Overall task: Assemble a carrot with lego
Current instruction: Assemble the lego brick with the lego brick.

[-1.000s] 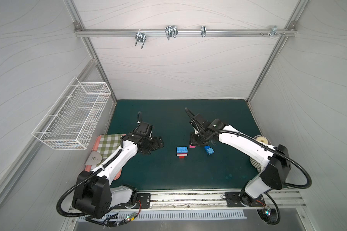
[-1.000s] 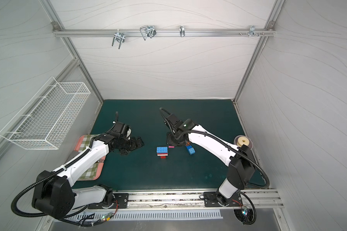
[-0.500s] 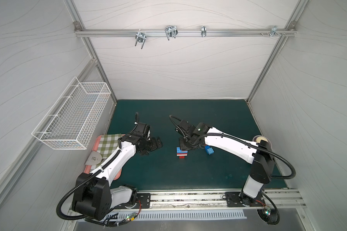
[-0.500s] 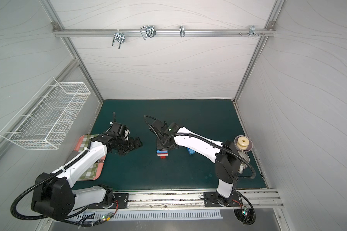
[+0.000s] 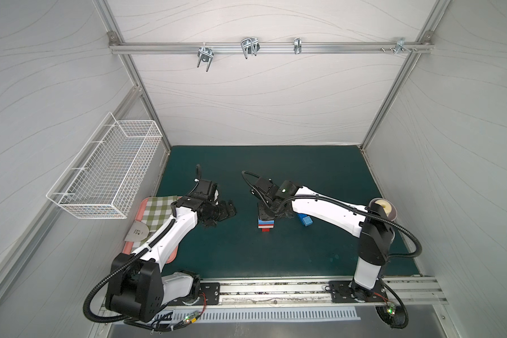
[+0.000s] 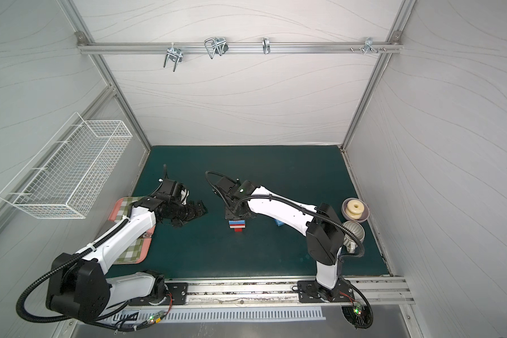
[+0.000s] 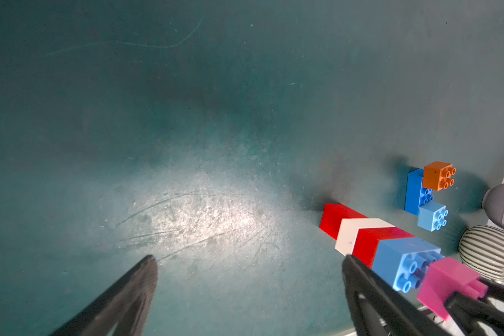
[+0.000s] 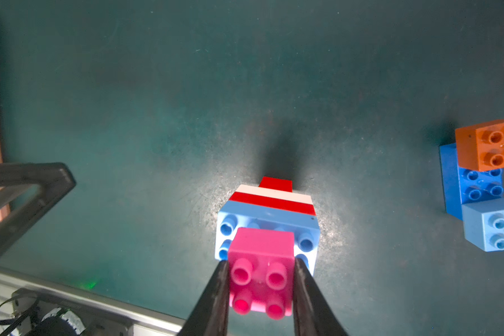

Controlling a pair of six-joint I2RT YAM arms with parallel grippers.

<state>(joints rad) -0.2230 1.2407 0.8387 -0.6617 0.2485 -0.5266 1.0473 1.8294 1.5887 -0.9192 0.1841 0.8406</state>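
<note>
The only marking was a short row of dark characters on a grey metal plate lying at the edge of the checked cloth, too small and blurred to be read.

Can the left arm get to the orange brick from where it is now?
Probably not directly. The left hand is open and free, but the part-built carrot and the right hand, shut on the pink brick, lie between it and the orange brick.
</note>
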